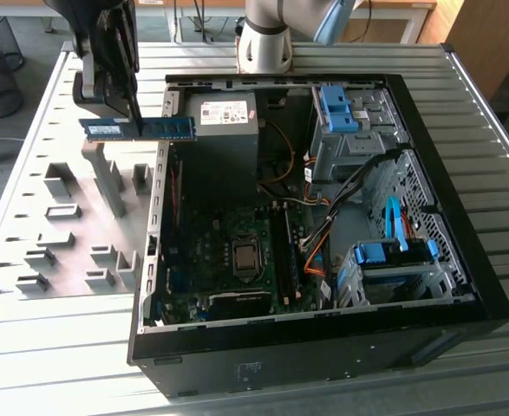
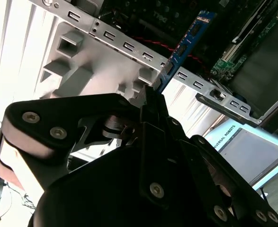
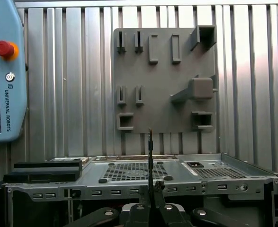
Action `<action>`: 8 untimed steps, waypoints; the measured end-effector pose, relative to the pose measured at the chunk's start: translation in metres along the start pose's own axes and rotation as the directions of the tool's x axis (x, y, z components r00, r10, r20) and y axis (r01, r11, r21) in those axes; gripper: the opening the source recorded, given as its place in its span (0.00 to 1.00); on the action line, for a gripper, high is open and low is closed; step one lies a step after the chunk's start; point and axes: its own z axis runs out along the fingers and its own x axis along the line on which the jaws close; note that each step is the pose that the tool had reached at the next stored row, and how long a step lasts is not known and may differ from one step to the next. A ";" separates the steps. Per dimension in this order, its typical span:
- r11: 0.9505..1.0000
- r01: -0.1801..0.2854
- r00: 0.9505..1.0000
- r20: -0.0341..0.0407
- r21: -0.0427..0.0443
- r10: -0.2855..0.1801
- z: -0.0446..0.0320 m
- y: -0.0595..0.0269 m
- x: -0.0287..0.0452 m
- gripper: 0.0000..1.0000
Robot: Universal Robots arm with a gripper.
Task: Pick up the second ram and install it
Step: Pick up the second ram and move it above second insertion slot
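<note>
Hand [image 1: 131, 120] shut on the second ram [image 1: 163, 127], fingers pressed flat against both faces of the blue stick at about mid-length. Carried level and on edge, up in the air, at roughly the computer case's [image 1: 462, 260] side wall [image 1: 160, 199]. One end toward the case's interior, the other out over the grey fixture plate [image 1: 72, 217] that lies on the bench [image 1: 497, 113] beside the case. Touching nothing but the fingers.

Plenty to go wrong from such a hold:

- **Pivoting in the grip.** Held by friction alone on a narrow patch, so any knock on either free end could turn the stick between the fingers and leave it skewed at the socket.
- **Clipping the wall.** Hanging well above the case's wall, but a low path inward could catch the stick's lower edge on the metal lip and either shift it or drag it out of the fingers.
- **Snagging on cables.** Memory slots [image 1: 282, 251] sit deep inside the case on the motherboard [image 1: 228, 251], close beside orange and black cables [image 1: 319, 244], which could foul a fingertip or the stick's end.
- **Uneven seating.** If tilted on arrival, likely to seat one end first and jam, with force going into the board instead of the socket.
- **Unknowns.** Cannot tell whether the slot latches stand open, nor which way the notch faces, and either one wrong would block seating.
</note>
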 end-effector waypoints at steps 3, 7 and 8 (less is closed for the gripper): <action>1.000 0.000 1.000 0.000 0.000 0.000 0.0000 -0.0018 -0.0001 0.14; 1.000 0.000 1.000 0.000 0.000 0.000 -0.0001 -0.0043 -0.0002 0.14; 1.000 0.000 1.000 0.000 0.000 0.000 0.0000 -0.0048 -0.0002 0.14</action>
